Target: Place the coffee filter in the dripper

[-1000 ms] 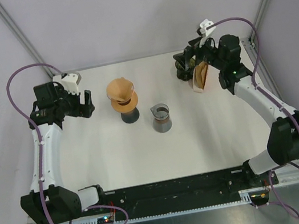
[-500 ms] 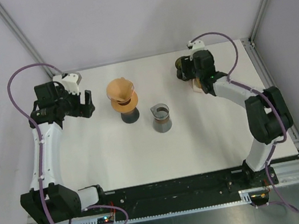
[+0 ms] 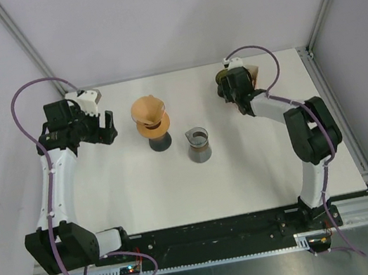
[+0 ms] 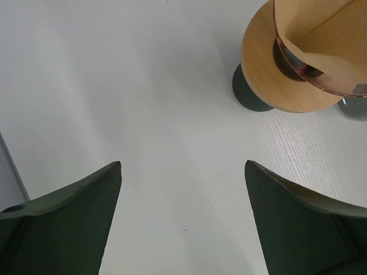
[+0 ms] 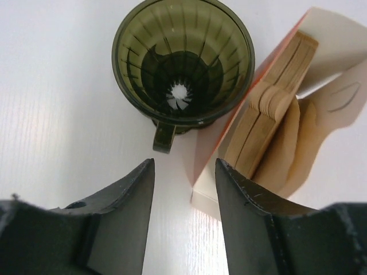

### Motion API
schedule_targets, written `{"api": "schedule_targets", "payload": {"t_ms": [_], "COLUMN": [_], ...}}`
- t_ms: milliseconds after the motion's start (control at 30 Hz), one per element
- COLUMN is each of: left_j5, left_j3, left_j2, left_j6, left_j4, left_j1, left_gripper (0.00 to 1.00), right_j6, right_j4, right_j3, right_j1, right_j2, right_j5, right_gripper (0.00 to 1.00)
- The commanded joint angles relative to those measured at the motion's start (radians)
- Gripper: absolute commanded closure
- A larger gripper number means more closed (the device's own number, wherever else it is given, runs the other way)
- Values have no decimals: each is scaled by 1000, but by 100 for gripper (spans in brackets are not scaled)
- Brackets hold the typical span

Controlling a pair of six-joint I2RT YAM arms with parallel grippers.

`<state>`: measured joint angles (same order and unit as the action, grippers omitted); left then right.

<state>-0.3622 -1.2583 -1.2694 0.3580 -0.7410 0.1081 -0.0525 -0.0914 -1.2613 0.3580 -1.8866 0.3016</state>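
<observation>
A dark green ribbed dripper (image 5: 183, 57) stands on the white table, its handle pointing at my right gripper (image 5: 184, 161). Right of it an open box (image 5: 321, 51) holds a stack of brown coffee filters (image 5: 275, 109). My right gripper is open and empty, hovering just short of the dripper handle and the box corner. In the top view it (image 3: 231, 90) sits at the back right beside the dripper (image 3: 221, 77). My left gripper (image 4: 182, 166) is open and empty above bare table; it also shows in the top view (image 3: 106, 128).
An amber dripper on a tan ring with a dark base (image 3: 151, 117) stands at the back centre-left, with tan paper-like lining inside (image 4: 327, 40). A grey glass carafe (image 3: 198, 143) stands in the middle. The table's back edge lies close behind the green dripper.
The right arm has folded and its wrist has moved left and down, from above the filter box to beside the green dripper. The left arm has not moved.
</observation>
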Motion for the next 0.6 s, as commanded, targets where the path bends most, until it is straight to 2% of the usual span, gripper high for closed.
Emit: {"api": "schedule_targets", "payload": {"t_ms": [0,267,567], "left_j5": [-4,-5,-8], "left_j3": [-30,-25,-21], "left_j2": [7,6,5], "left_j6": [4,10,16], "left_j4": [30,30,30], "left_j1": [6,7,7], "left_gripper": [8,8,8], "right_j6": [2,-5,-16], "right_j4": [14,112,155], "right_j3": [-106,-224,-282], "right_j1": [14,22,22], "right_j2": [-50,-142,-209], "right_j5": [17,65,85], "right_gripper": [49,49,58]}}
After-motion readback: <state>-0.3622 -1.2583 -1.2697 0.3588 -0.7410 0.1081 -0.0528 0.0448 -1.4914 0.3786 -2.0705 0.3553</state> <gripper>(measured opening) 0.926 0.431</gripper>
